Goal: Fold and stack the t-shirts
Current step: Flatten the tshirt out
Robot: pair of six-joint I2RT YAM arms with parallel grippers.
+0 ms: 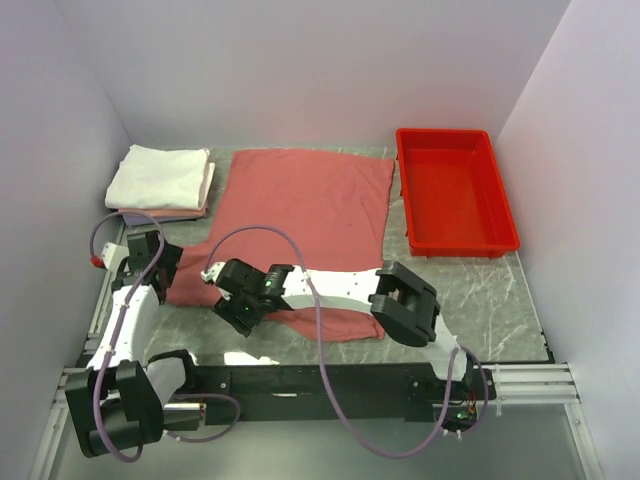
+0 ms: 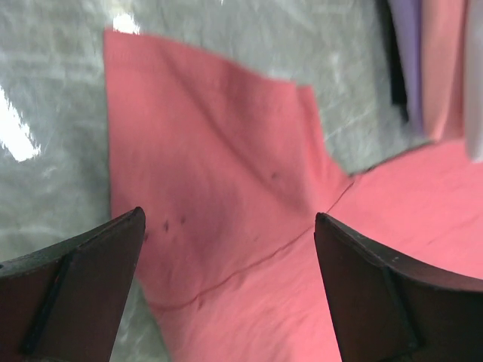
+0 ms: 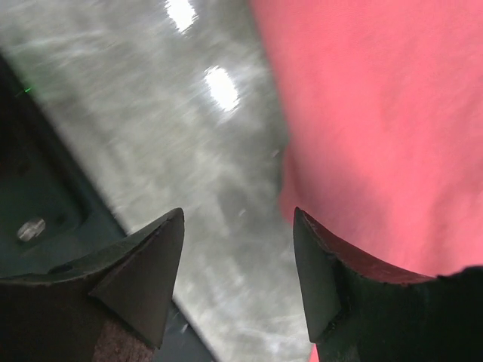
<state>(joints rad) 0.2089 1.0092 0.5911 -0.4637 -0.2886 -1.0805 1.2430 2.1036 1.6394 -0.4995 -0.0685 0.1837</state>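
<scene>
A salmon-red t-shirt [image 1: 300,205] lies spread flat on the grey marble table, its left sleeve pointing toward the left arm. A folded white t-shirt [image 1: 158,175] rests on a folded pale pink one [image 1: 205,190] at the back left. My left gripper [image 1: 170,272] is open just above the red shirt's left sleeve [image 2: 219,181], with the sleeve seam between the jaws [image 2: 230,226]. My right gripper [image 1: 232,308] is open and empty over the shirt's near-left shoulder edge [image 3: 362,136]. Its jaws [image 3: 238,219] straddle bare table beside the cloth.
A rigid bright red plastic tray [image 1: 455,235] stands at the back right. The folded stack's edge [image 2: 441,68] shows at the upper right of the left wrist view. The dark base rail [image 1: 330,380] runs along the near table edge. White walls enclose three sides.
</scene>
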